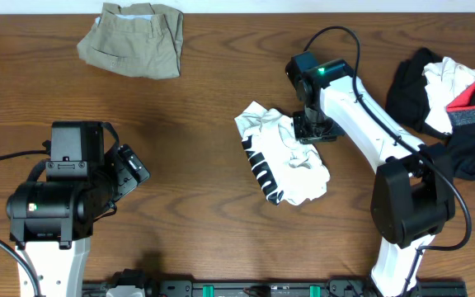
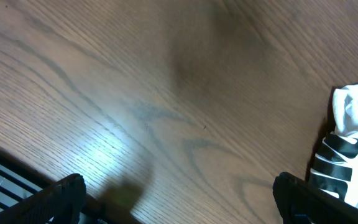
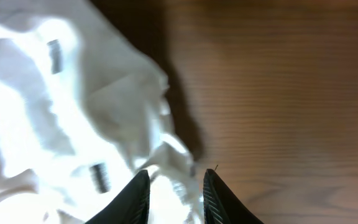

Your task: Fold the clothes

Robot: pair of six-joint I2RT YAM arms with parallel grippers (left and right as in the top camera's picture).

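Observation:
A crumpled white garment with black stripes (image 1: 291,169) lies at the table's middle. My right gripper (image 1: 312,129) is just above its upper right edge. In the right wrist view the fingers (image 3: 176,194) are partly open with nothing pinched between them. My left gripper (image 1: 134,172) is open and empty over bare wood at the left, well apart from the garment. In the left wrist view its fingers (image 2: 179,202) are wide apart, and the garment's end (image 2: 353,143) shows at the right edge.
Folded khaki shorts (image 1: 132,37) lie at the back left. A pile of black, white and red clothes (image 1: 452,99) sits at the right edge. The wooden table (image 1: 196,206) shows between the two arms.

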